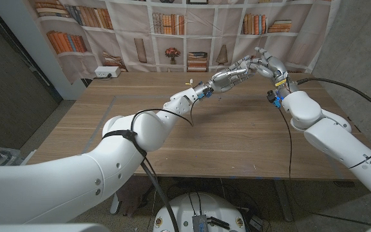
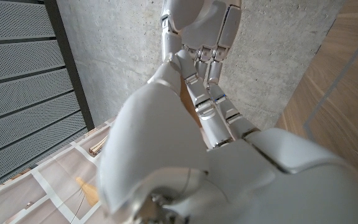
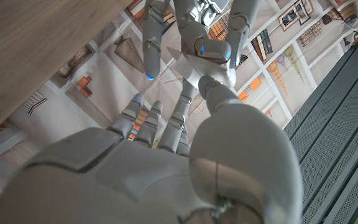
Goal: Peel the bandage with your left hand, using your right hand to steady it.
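Presently, bandage (image 3: 188, 62): a thin, light, floppy strip, judged easily torn, pinched between left hand (image 1: 234, 73) and right hand (image 1: 269, 66), raised above the wooden table (image 1: 172, 135). Wrapper edge is best gripped.

i am finding no text, label, brand or number that i can read. the book spines on the printed backdrop (image 1: 172, 26) are showing too small to make out.
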Motion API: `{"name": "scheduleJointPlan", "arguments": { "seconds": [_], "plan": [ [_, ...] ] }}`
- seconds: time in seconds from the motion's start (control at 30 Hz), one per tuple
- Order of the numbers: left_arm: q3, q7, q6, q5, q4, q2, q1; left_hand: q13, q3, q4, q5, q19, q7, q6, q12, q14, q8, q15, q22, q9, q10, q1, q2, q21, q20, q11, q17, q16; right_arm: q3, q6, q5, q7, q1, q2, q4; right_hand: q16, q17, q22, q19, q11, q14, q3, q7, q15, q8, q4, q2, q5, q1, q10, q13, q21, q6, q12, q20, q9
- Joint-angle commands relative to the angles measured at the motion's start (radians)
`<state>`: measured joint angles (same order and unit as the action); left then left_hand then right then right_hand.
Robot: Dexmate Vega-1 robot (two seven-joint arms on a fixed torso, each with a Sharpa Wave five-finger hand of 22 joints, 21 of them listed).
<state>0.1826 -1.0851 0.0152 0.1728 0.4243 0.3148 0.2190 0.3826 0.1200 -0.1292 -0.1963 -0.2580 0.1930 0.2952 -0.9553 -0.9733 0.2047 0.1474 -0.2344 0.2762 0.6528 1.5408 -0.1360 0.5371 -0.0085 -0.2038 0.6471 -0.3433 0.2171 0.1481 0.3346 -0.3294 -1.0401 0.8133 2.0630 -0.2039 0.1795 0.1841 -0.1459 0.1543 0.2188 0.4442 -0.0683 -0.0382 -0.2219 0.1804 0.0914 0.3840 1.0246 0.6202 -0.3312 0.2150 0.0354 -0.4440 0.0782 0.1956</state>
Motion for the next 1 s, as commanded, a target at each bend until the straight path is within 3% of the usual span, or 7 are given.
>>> {"name": "scheduleJointPlan", "arguments": {
  "seconds": [0.03,0.6,1.0],
  "plan": [
    [-0.024,-0.022,-0.02,0.024,-0.012,-0.012,-0.001,0.005,-0.007,0.0,-0.002,0.001,-0.003,0.005,-0.006,-0.007,0.003,0.095,-0.002,0.006,-0.004,0.003,-0.006,0.005,0.001,-0.002,0.005,0.001,-0.01,0.01,-0.003,-0.013,-0.014,-0.003,0.017,-0.012,0.005,0.002,-0.01,0.0,0.023,-0.023,0.0,-0.037,0.0,-0.009,-0.02,-0.015,0.001,0.024,-0.009,0.004,0.008,-0.012,0.003,0.003],
    [-0.057,-0.019,-0.02,0.031,0.001,-0.024,0.001,0.006,-0.008,0.0,-0.002,0.005,0.003,0.009,-0.009,-0.008,0.002,0.094,-0.001,0.005,-0.007,0.003,-0.006,0.012,0.003,-0.002,0.01,0.004,-0.021,0.011,0.02,-0.001,-0.024,-0.006,0.017,-0.017,0.011,0.002,-0.018,-0.005,0.041,-0.063,0.015,-0.031,0.001,-0.023,-0.048,-0.048,-0.019,0.042,-0.026,0.003,0.011,-0.025,0.019,0.004],
    [-0.076,-0.005,-0.02,-0.004,0.001,-0.034,-0.01,0.007,-0.008,-0.001,-0.003,0.01,0.002,0.005,-0.01,-0.008,-0.001,0.095,-0.001,0.004,-0.014,0.005,-0.006,0.016,0.005,-0.001,0.015,0.007,-0.076,-0.061,0.108,0.107,-0.051,0.031,-0.021,-0.008,0.016,0.003,-0.006,-0.027,0.017,-0.085,0.025,-0.005,0.011,-0.037,-0.048,-0.066,-0.041,0.002,-0.039,-0.004,-0.007,-0.014,0.03,0.004]
  ]
}}
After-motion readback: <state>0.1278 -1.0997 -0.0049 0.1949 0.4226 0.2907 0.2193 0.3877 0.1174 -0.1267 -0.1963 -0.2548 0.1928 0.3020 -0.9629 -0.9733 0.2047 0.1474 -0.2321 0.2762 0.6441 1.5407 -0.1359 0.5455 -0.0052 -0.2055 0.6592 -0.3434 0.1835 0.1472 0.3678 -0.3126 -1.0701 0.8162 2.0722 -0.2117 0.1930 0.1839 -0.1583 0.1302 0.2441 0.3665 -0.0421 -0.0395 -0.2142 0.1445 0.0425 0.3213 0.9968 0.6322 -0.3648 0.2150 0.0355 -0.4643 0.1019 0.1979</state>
